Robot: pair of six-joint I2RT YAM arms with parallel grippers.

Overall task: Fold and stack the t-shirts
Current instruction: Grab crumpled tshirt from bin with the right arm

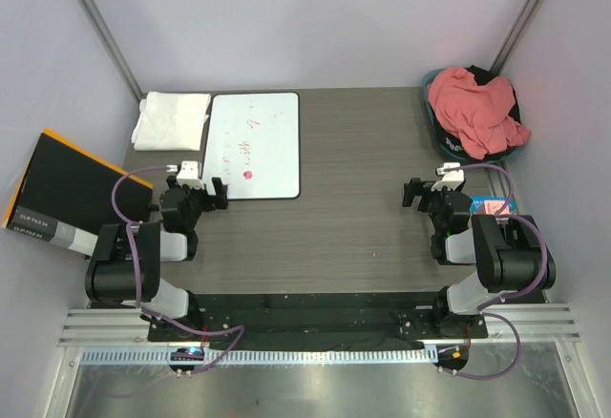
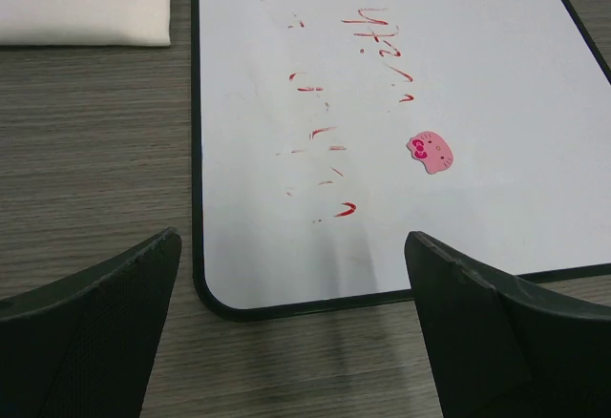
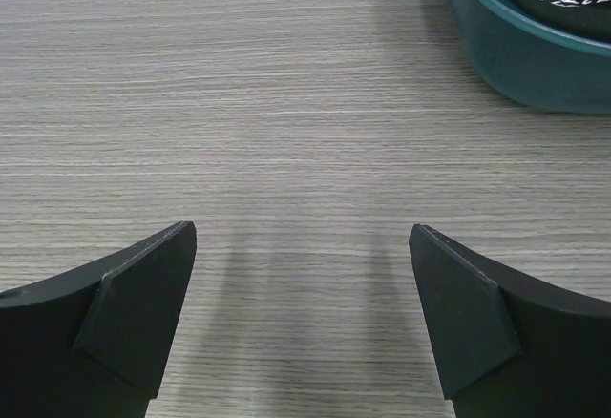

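Jaws stand wide apart and empty on my left gripper (image 1: 218,193) and right gripper (image 1: 412,193), while I see the salmon-red t-shirt (image 1: 474,105) heaped in the basket (image 3: 516,55) far right and the white t-shirt (image 1: 172,119) folded beside the whiteboard (image 1: 258,141).

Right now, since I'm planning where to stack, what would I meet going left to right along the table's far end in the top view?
First the white folded t-shirt → whiteboard → salmon-red t-shirt, heaped at the far right corner.

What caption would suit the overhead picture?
Left gripper and right gripper open; salmon-red t-shirt heaped in basin, white t-shirt folded beside whiteboard.
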